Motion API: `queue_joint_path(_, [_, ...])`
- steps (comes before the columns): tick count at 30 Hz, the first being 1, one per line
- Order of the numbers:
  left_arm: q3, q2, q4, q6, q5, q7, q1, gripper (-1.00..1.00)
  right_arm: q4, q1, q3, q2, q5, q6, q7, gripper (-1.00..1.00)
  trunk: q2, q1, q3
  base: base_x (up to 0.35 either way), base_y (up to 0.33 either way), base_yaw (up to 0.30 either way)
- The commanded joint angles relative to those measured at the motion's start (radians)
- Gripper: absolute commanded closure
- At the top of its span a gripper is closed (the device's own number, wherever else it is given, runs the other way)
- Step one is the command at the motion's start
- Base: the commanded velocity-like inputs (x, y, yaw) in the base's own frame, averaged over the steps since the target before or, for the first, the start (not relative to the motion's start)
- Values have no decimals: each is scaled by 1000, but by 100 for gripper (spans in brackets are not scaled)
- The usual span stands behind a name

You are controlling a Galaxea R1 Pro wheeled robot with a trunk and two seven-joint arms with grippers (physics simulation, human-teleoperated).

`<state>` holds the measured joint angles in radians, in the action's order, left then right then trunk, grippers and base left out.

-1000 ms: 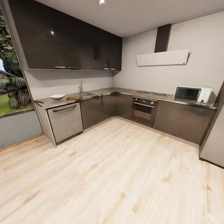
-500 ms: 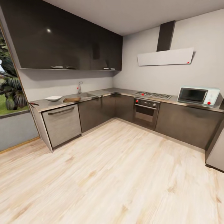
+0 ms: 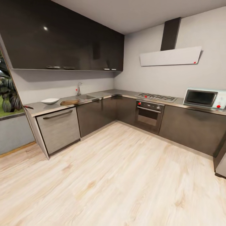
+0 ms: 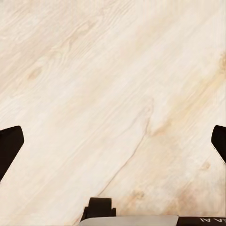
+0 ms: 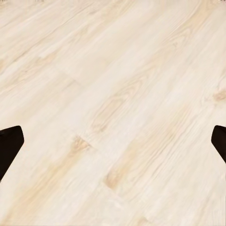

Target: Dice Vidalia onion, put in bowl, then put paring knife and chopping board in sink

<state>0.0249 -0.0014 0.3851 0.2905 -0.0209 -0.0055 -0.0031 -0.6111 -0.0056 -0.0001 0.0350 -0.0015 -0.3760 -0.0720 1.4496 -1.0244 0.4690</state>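
The robot stood well out on the wooden floor (image 3: 119, 175), and everything the task needs lay ahead and to its left, on the far table (image 3: 40, 107) along the window wall. There the white bowl (image 3: 50, 101) sat nearest the window end, the chopping board (image 3: 69, 102) just beside it toward the corner, and the sink (image 3: 86, 97) beyond the board, with its tap (image 3: 78, 88) standing behind. A small red-and-dark sliver at the table's window-side edge was probably the knife (image 3: 27, 107), though it was too small to be sure, and the onion could not be made out inside the basin from this distance. The left tool (image 4: 113, 150) hung over bare floor with its dark fingertips (image 4: 9, 146) spread wide apart and nothing between them; the right tool (image 5: 113, 150) looked the same, fingers parted over the planks and empty. Since the sink lay off to the left, the coming move looked like a drive forward and leftward, and the left arm would likely reach the basin first.
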Motion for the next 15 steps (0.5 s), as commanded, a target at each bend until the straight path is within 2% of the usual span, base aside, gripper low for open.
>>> queue_joint_path(1, [1, 0, 0, 3, -2, -1, 0, -100, 1, -1, 0, 0, 0, -3, -3, -100, 0, -1, 1, 345, 0, 0])
queue_joint_path(15, [1, 0, 0, 3, -1, -1, 0, -100, 1, -1, 0, 0, 0, -4, -3, -100, 0, -1, 1, 345, 0, 0])
